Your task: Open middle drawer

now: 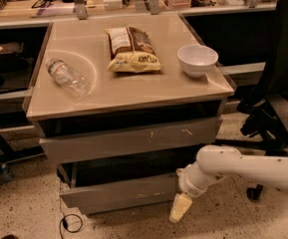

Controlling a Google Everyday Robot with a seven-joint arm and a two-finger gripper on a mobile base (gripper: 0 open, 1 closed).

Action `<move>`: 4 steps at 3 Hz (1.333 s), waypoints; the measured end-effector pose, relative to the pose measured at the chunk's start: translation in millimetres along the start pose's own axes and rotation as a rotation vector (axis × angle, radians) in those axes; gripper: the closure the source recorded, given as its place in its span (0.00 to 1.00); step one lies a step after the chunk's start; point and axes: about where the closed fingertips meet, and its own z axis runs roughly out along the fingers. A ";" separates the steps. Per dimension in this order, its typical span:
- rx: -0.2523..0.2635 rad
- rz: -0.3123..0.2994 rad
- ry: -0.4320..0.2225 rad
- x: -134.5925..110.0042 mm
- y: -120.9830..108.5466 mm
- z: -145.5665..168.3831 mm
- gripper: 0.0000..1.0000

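Note:
The middle drawer (116, 193) is a wide grey-beige front low on the cabinet, below the taller scratched drawer front (128, 139). It stands pulled out a little, with a dark gap above it. My gripper (180, 208) hangs from the white arm (243, 166) that comes in from the right. It points down just in front of the right end of the middle drawer's front, close to it. Whether it touches the front cannot be told. No drawer below the middle one shows.
On the cabinet top (133, 91) lie a plastic bottle (68, 77), a snack bag (132, 49) and a white bowl (197, 59). A black office chair (278, 103) stands at the right. A cable (71, 222) lies on the speckled floor.

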 end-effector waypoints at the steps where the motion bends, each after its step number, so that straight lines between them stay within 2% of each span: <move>1: 0.001 0.019 -0.012 7.2 22.8 -22.2 0.00; 2: -0.025 0.068 -0.018 14.0 36.2 -34.5 0.00; 3: -0.025 0.068 -0.018 14.0 36.2 -34.5 0.00; 4: 0.005 0.046 -0.015 8.3 32.3 -38.2 0.00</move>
